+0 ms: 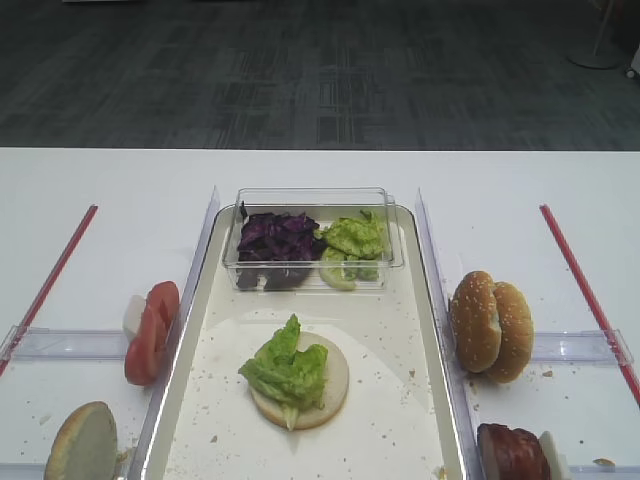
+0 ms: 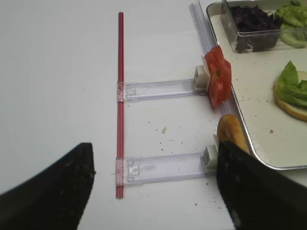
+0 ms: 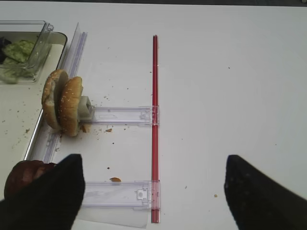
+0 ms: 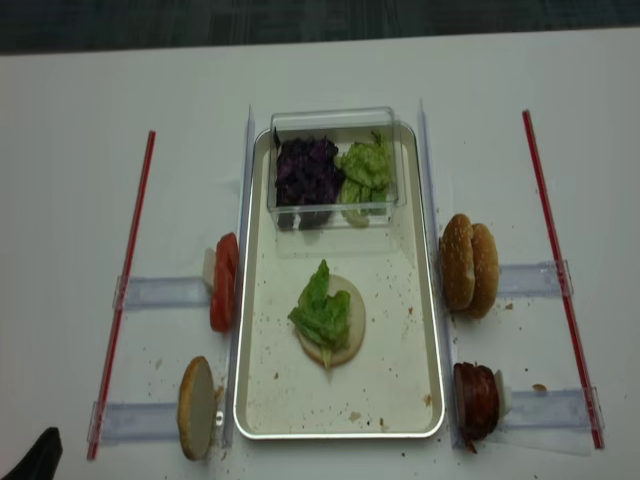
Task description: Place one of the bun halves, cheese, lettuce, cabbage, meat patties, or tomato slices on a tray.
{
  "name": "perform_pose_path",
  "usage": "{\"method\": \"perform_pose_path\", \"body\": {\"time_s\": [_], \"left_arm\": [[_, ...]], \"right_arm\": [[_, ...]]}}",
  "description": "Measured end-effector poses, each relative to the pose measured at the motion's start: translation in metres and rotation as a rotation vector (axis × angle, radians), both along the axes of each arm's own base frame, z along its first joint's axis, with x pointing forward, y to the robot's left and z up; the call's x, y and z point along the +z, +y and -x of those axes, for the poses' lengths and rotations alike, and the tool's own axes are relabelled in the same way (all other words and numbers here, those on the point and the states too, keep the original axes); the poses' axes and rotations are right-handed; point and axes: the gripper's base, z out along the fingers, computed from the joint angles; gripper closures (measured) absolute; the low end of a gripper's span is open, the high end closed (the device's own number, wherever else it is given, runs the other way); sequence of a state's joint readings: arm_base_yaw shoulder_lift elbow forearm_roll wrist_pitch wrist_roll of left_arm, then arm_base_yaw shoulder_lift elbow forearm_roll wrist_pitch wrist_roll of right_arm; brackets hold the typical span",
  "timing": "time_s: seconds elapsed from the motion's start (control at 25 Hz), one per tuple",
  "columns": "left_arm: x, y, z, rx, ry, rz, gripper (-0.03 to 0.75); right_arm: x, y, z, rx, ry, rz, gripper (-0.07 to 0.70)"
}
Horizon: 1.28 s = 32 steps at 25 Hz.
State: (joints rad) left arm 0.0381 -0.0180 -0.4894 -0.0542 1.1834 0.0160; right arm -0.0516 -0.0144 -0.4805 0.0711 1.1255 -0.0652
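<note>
Both arms hang back from the tray (image 1: 425,300) here, nothing in either grip. On the tray floor a bun half (image 1: 320,385) lies cut face up with lettuce (image 1: 285,365) draped over it, in front of the clear tub (image 1: 312,238) holding purple cabbage (image 1: 277,238) and more green leaves. The meat patties (image 4: 476,399) stand on edge just off the tray's right rim, near its front corner; tomato slices (image 1: 152,330) stand off the left rim. The right gripper (image 3: 153,191) is spread wide and empty, the left gripper (image 2: 153,184) likewise parted (only dark fingertips show). A patty looks dense, stiff and a bit greasy, I'd judge: pinch it across its flat faces, near the top edge
</note>
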Motion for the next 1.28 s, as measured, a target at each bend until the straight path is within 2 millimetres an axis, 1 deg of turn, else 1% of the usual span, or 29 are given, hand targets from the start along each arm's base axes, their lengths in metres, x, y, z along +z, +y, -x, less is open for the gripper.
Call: {"method": "perform_pose_path", "body": {"time_s": [1.28], "left_arm": [[0.0,0.0,0.0,0.0,0.0,0.0,0.224]], "right_arm": [[-0.0002,-0.001,0.0004,-0.014,0.001,-0.005,0.018]]}}
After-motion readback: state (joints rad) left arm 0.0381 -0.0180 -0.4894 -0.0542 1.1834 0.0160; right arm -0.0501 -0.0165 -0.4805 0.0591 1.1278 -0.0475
